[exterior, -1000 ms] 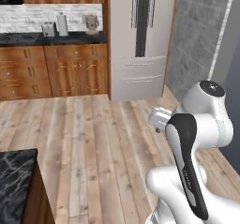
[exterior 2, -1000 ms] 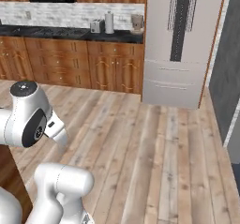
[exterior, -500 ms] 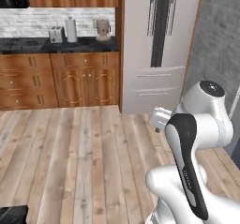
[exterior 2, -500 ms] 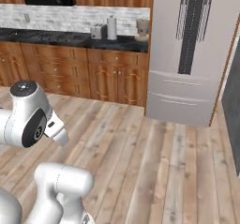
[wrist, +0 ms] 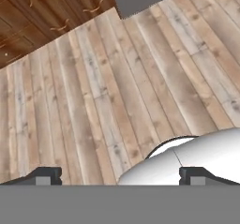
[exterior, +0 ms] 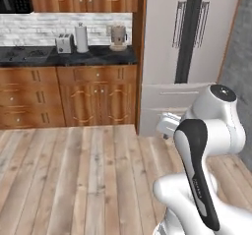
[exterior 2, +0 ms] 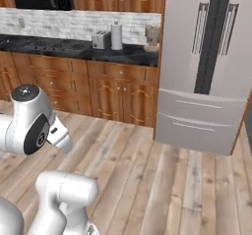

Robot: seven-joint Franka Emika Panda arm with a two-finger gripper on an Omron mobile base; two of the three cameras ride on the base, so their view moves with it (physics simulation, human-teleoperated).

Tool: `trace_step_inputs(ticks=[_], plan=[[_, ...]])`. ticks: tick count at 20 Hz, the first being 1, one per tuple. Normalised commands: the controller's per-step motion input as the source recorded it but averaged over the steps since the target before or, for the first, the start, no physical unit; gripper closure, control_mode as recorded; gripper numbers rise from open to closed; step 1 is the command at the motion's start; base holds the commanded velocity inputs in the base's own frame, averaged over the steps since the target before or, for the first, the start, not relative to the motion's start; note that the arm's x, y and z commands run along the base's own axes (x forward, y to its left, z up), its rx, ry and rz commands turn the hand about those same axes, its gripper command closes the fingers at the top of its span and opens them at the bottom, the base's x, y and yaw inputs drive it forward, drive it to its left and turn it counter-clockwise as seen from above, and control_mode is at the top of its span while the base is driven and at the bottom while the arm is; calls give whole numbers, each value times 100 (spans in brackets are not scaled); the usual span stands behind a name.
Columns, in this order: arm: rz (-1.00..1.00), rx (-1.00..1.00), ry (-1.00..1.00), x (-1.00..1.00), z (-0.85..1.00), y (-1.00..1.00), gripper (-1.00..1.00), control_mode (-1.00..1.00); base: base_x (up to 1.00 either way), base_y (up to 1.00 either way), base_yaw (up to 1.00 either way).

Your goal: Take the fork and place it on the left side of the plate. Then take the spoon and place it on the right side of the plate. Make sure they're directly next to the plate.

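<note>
Facing a kitchen wall here, with the fridge (exterior: 189, 57) and a dark tabletop (exterior: 69, 56) carrying a toaster (exterior: 63, 44), and nothing of the task looks started. Fork and plate: where they lie I cannot tell, nor the spoon. So both placements are left, by my reading, and the robot has to reach the setting first. The claw (wrist: 119, 176) hangs over bare wooden floor (wrist: 117, 87), fingertips (wrist: 44, 175) spread as wide as they go, holding nothing, touching nothing.

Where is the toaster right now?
The toaster sits on the dark counter against the back wall, left of the tall canister; the fridge stands further right.
</note>
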Motion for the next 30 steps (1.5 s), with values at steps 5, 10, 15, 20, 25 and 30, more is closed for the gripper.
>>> trace_step_inputs(ticks=[5, 10, 15, 20, 25, 30], plan=[[0, 0, 0, 0, 0, 0, -100, 100, 100, 55, 3], [0, 0, 0, 0, 0, 0, -100, 100, 100, 80, 1], [0, 0, 0, 0, 0, 0, -100, 100, 100, 99, 0], [0, 0, 0, 0, 0, 0, -100, 100, 100, 100, 0], [0, 0, 0, 0, 0, 0, -100, 100, 100, 100, 0], [0, 0, 0, 0, 0, 0, -100, 100, 100, 100, 0]])
